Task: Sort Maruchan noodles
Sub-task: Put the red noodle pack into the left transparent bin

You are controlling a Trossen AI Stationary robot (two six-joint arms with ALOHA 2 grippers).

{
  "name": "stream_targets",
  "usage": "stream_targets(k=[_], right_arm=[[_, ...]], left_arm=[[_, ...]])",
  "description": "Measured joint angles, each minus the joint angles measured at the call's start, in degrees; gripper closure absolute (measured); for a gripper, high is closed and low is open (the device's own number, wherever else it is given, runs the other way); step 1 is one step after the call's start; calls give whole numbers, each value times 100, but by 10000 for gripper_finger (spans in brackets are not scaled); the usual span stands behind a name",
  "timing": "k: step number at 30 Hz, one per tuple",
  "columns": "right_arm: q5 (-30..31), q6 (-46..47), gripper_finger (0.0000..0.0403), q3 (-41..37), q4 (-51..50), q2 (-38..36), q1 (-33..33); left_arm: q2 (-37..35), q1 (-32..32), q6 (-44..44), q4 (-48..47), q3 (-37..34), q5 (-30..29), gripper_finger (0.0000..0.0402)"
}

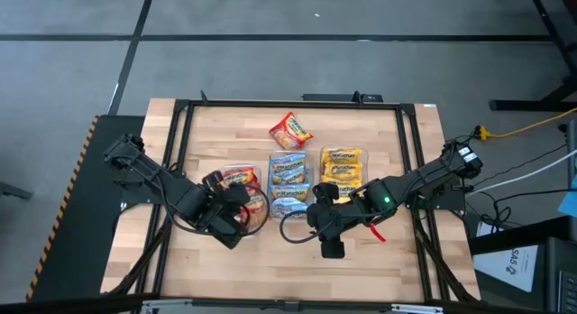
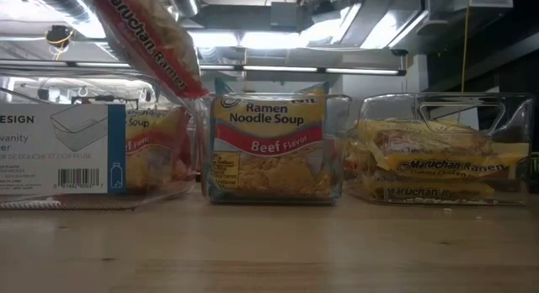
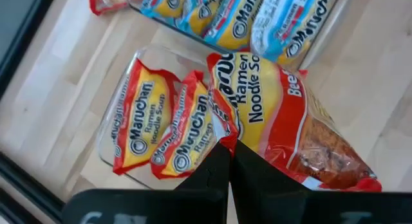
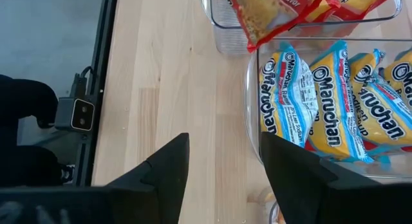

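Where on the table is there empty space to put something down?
Bare wood lies along the table beside the loose red packet, and along the opposite edge past both grippers. The middle is crowded: three clear bins of noodle packets side by side, the left gripper pinching a red beef packet over the red bin, the right gripper open beside the blue bin.

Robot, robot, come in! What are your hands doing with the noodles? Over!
Left gripper shut on red packet over red bin. Right gripper open, empty, beside blue bin. One loose packet left. Nothing blocking.
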Motion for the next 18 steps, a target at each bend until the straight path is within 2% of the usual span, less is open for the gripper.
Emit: stream_targets(k=[7, 18], right_arm=[[-4, 0, 205, 0, 0, 0, 0], [-13, 0, 205, -4, -8, 0, 0]], left_arm=[[2, -4, -289, -425, -1, 358, 401], [4, 0, -307, -544, -1, 402, 401]])
